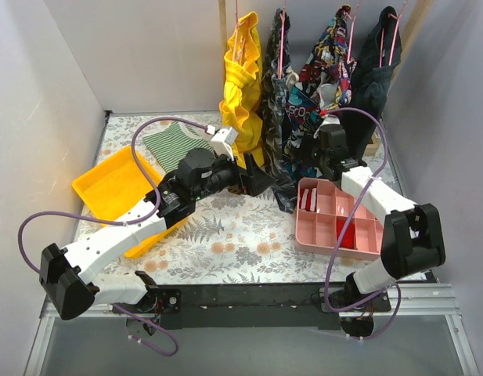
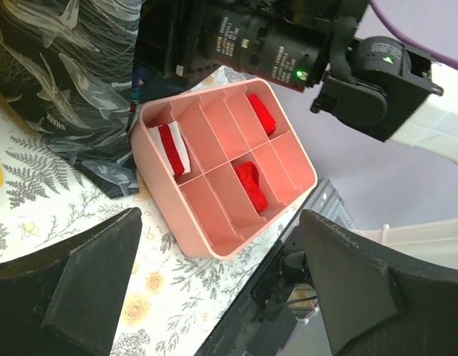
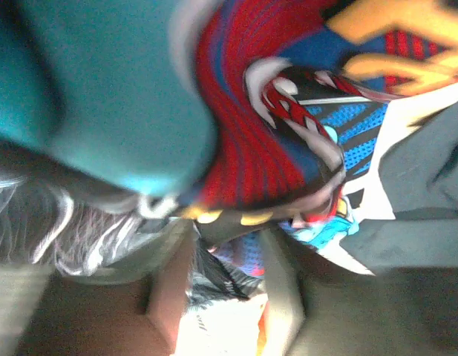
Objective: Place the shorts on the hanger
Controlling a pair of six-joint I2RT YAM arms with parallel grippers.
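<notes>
The comic-print shorts point(image 1: 329, 59) hang at the back from a thin pink hanger point(image 1: 349, 35), their lower part drooping towards the table. My right gripper point(image 1: 322, 125) reaches up into that lower part. In the right wrist view the red, blue and teal print point(image 3: 243, 126) fills the frame, and the right gripper point(image 3: 240, 230) has its jaws partly open and opening. My left gripper point(image 1: 261, 178) is wide open and empty, well above the table beside the hanging clothes; it also shows in the left wrist view point(image 2: 221, 259).
A pink compartment tray point(image 1: 339, 235) point(image 2: 214, 248) holds red and white items under my right arm. A yellow bin point(image 1: 108, 188) and a green striped cloth point(image 1: 172, 145) lie at the left. A yellow garment point(image 1: 243, 86), a dark patterned garment point(image 1: 272, 86) point(image 2: 73, 96) and a navy garment point(image 1: 378, 70) hang beside the shorts.
</notes>
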